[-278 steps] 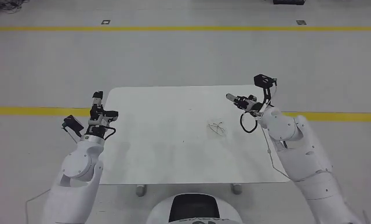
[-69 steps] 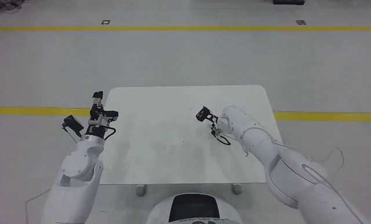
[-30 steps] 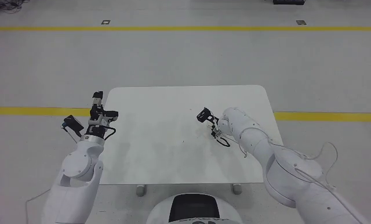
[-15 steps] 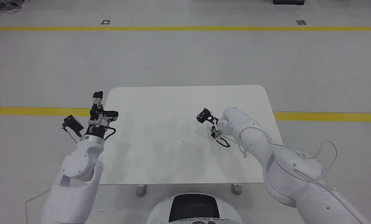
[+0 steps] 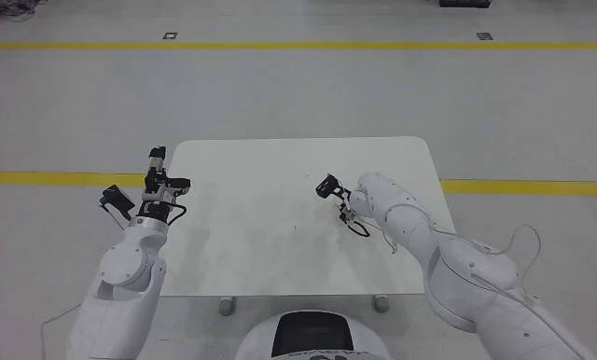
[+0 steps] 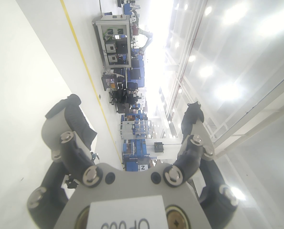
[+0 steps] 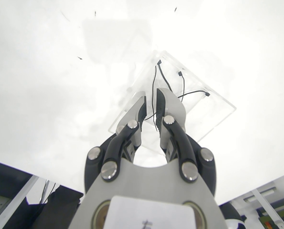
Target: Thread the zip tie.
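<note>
Two open: right end effector (image 7: 151, 92) narrowly astride zip tie (image 7: 154, 77), left end effector (image 6: 133, 102) beside table (image 5: 242, 248) edge.

White rounded-corner table (image 5: 261, 192); right of centre a clear square tray (image 7: 211, 117) lies flat on it, holding black zip ties (image 7: 159, 62)

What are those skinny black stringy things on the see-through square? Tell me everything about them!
They are zip ties: thin, bendy black plastic strips, each with a small square head at one end. Three heads show. They lie loose and crossed over each other on a clear square tray on the white table. The right gripper is down over them, open a little, with one strand running between its fingers.
</note>
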Available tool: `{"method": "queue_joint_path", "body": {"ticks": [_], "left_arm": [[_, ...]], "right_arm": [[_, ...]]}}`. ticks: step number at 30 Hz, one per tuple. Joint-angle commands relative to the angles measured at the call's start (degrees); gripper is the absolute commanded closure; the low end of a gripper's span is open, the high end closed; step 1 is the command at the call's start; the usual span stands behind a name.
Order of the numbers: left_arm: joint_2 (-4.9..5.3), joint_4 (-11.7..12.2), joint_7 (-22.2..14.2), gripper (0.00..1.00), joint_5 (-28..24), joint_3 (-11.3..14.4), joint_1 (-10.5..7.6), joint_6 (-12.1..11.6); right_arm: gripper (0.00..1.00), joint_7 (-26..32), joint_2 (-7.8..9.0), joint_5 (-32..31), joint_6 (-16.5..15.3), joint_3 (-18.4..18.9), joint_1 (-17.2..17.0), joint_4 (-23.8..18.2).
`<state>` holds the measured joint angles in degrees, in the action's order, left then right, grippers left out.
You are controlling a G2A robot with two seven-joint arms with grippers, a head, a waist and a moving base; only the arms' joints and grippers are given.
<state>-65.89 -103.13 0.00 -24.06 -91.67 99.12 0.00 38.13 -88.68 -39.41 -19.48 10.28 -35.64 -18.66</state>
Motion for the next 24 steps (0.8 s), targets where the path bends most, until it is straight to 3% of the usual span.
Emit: {"method": "queue_joint_path", "body": {"ticks": [1,12,24], "left_arm": [[0.00,0.00,0.00,0.00,0.00,0.00,0.00,0.00],[0.00,0.00,0.00,0.00,0.00,0.00,0.00,0.00],[0.00,0.00,0.00,0.00,0.00,0.00,0.00,0.00]], "right_arm": [[0.89,0.03,-0.01,0.27,0.00,-0.24,0.01,0.08],[1.00,0.78,-0.24,0.77,0.00,-0.54,0.24,0.83],[1.00,0.17,-0.28,0.25,0.00,-0.54,0.45,0.82]]}}
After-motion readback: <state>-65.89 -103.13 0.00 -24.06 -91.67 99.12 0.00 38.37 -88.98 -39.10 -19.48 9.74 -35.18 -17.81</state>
